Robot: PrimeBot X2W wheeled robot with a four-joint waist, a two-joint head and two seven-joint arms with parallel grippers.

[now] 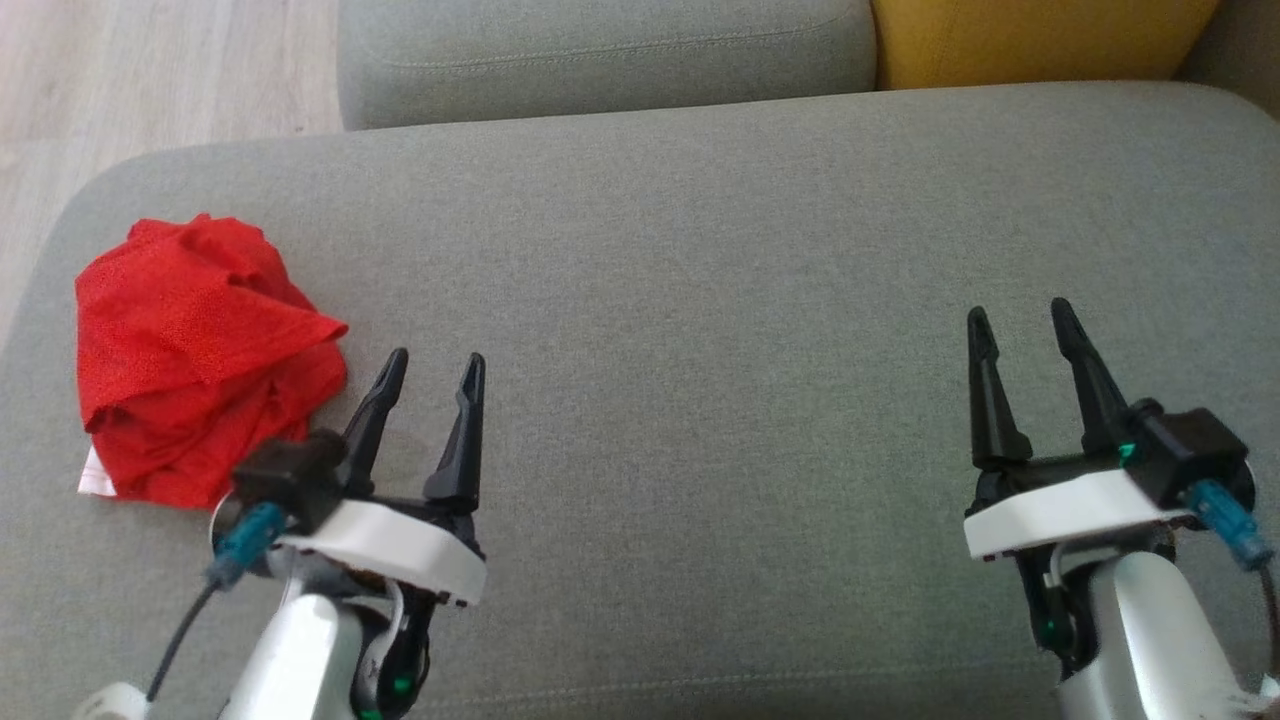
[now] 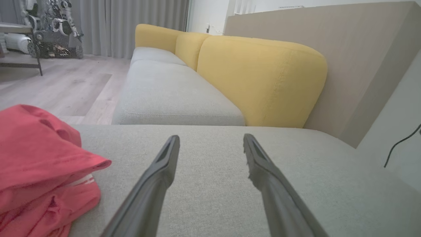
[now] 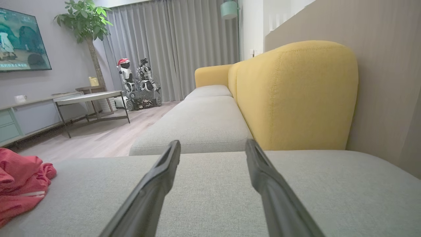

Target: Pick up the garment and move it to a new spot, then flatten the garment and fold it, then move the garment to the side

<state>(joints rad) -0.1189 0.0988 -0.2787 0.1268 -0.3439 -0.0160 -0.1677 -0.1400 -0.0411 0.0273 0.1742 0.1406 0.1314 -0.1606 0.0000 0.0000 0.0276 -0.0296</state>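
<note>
L gripper [image 1: 438, 355] spread, crumpled garment [image 1: 190, 340] beside, maybe touching, yellow cushion [image 1: 1030, 40] behind

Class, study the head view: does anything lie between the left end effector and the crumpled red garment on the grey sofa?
Nothing visible does. The crumpled red cloth garment lies just left of the open left end effector, with only bare grey fabric sofa cushion between them.

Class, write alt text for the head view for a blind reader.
A crumpled red garment lies at the left end of a grey sofa cushion. The left gripper, beside it, and the right gripper have open, empty jaws.
</note>
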